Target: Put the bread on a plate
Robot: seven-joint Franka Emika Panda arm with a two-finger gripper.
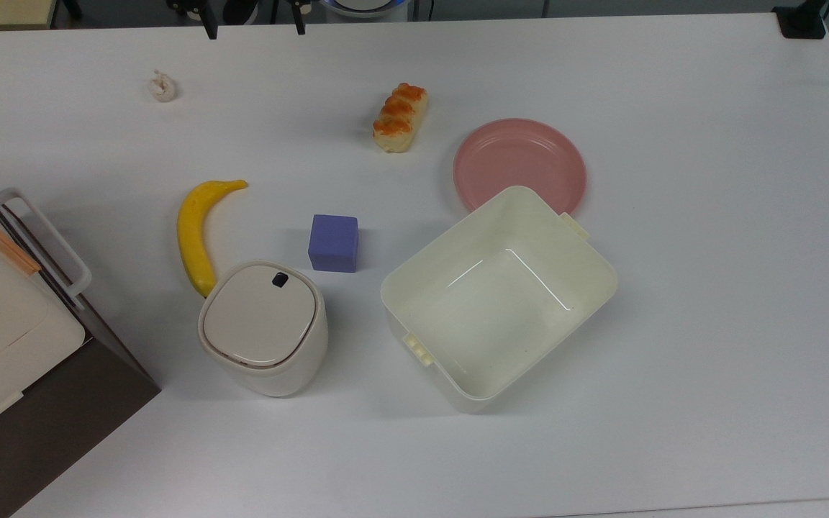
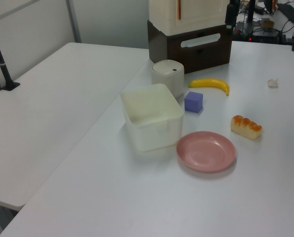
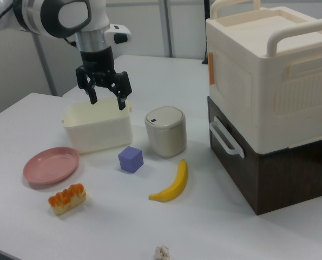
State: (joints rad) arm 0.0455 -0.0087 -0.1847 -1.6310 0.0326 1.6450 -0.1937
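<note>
My tool (image 3: 106, 101): hangs in the air with its two fingers (image 3: 92, 96) spread wide and nothing between them; in the right view it sits in front of the cream tub (image 3: 98, 129), above the surface (image 3: 247, 238).
Tool tips: two dark finger ends also poke in at the top view's upper edge (image 1: 252, 21), well apart from the tub.
Bread (image 1: 400, 117): lies flat on the surface, browned bumps up, on the far side of the tub from the camera in the top view; nothing touches it.
Plate (image 1: 519, 167): pink, bare, lying just beside the tub, its near rim hidden behind the tub's corner in the top view; the bread is near it, at the top view's left, with a gap between them.
Purple cube (image 1: 333, 243): just off the tub's side at the top view's left.
Lidded bin (image 1: 263, 327): further from the tub, beyond the cube.
Banana (image 1: 198, 234): past the bin, one end by it.
Small whitish lump (image 1: 162, 86): well apart from the tub.
Stacked boxes (image 3: 269, 103): well apart from the tub, beyond the bin.
</note>
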